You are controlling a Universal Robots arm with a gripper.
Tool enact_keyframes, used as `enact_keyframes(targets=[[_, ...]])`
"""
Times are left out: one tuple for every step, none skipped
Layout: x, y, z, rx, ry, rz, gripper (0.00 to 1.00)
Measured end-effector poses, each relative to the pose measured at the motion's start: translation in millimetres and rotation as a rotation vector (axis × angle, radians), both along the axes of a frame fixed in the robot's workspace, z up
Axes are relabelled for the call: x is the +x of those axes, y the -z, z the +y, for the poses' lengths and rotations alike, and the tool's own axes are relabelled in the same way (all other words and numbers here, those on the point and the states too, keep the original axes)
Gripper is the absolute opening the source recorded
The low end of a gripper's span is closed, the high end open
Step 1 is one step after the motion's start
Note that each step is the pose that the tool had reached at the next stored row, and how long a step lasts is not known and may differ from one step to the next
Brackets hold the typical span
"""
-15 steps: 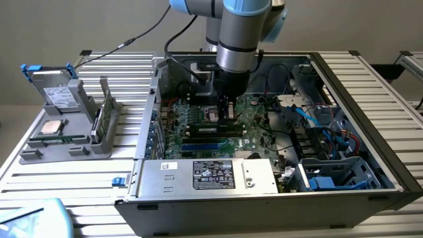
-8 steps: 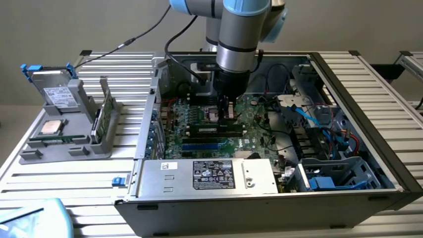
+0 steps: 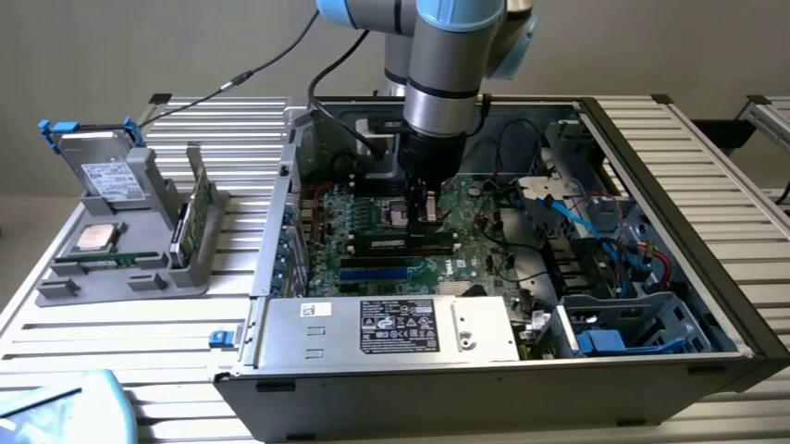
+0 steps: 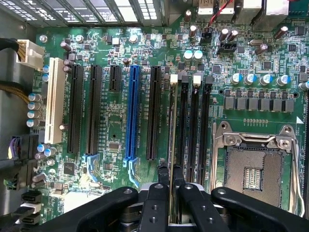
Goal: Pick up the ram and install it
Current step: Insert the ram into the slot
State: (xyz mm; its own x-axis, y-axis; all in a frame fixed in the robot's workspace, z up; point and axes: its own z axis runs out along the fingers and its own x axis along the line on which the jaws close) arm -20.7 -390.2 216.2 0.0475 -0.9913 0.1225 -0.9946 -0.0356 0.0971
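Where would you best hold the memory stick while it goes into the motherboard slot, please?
By its two flat faces near the upper edge, mid-length, coming from above. The memory stick stands on edge over the black slots, so the gripper pinches its thin width, leaving the bottom edge free.

gripper (image 4: 170,170): black jaws clamped on the ram (image 4: 171,130), seen edge-on, running alongside the black memory slots (image 4: 193,125). green motherboard (image 4: 111,121): blue expansion slot (image 4: 131,113), white slot (image 4: 54,101), empty processor socket (image 4: 251,169).
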Motion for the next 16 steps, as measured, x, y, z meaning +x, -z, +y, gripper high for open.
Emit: enact_keyframes(targets=[[0.0,0.1,0.0,0.0000,0.000,0.0000,0.14],[0.0,0.3,0.0,0.0001,0.000,-0.0001,0.14],[0.0,0.4,0.0,0.0001,0.000,-0.0001,0.14],[0.0,0.5,0.1,0.0001,0.000,-0.0001,0.14],[0.0,0.6,0.1,0.0002,0.000,-0.0001,0.14],[0.0,0.6,0.2,0.0002,0.000,-0.0001,0.14],[0.0,0.6,0.2,0.0003,0.000,-0.0002,0.14],[0.0,0.7,0.3,0.0003,0.000,-0.0002,0.14],[0.0,0.7,0.5,0.0003,0.000,-0.0002,0.14],[0.0,0.7,0.5,0.0002,0.000,-0.0001,0.14],[0.0,0.7,0.5,0.0001,0.000,-0.0001,0.14],[0.0,0.9,0.5,0.0000,0.000,0.0000,0.14],[0.0,1.1,0.5,0.0001,0.000,0.0000,0.14],[0.0,1.4,0.5,0.0002,0.000,0.0000,0.14],[0.0,1.9,0.5,0.0002,0.000,0.0000,0.14],[0.0,2.6,0.5,0.0003,0.000,0.0000,0.14]])
